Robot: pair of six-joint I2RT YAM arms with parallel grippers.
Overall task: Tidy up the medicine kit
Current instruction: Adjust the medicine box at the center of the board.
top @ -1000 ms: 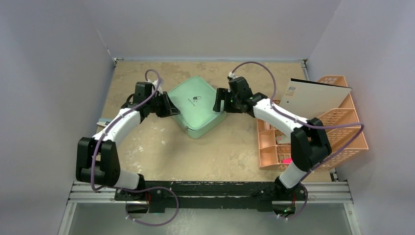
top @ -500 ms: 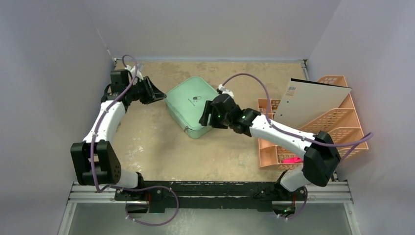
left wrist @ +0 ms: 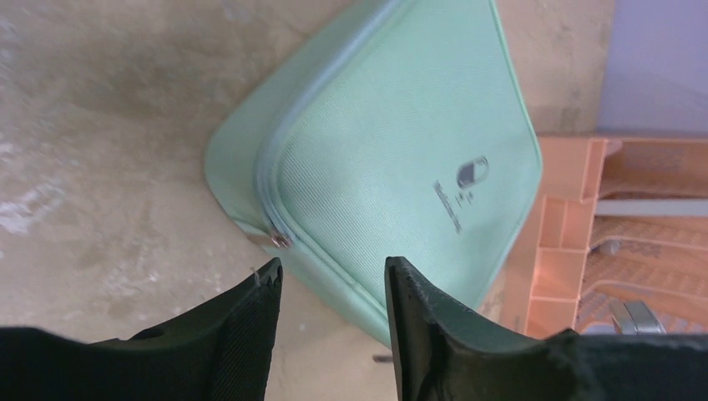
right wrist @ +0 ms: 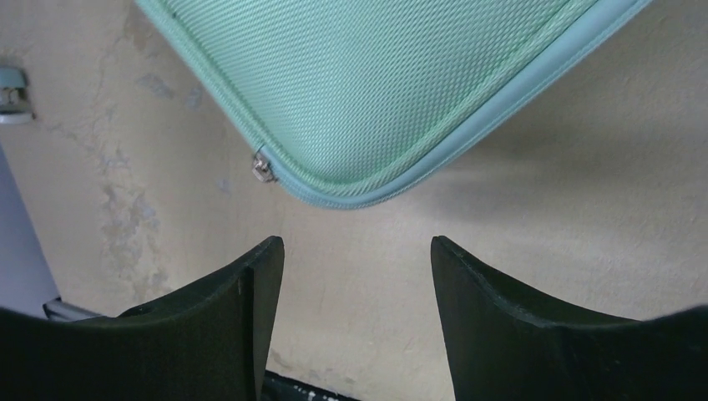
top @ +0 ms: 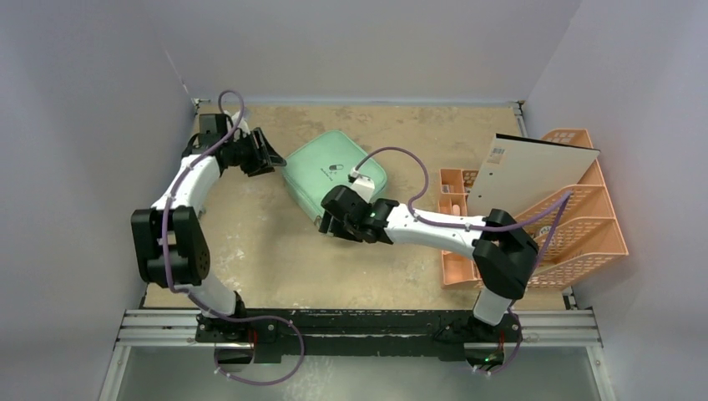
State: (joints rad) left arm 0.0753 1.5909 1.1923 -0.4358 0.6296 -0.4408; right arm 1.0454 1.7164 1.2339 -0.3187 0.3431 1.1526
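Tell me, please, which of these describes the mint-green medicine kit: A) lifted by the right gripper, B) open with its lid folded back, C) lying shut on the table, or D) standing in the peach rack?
C: the medicine kit lies flat on the table with its lid down, and the right gripper is open and empty beside it.

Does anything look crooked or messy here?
Nothing is spilled or broken. The green case is closed, but it sits turned cornerwise on the table, not square to the edges. A white board leans tilted across the orange rack instead of standing straight in it.
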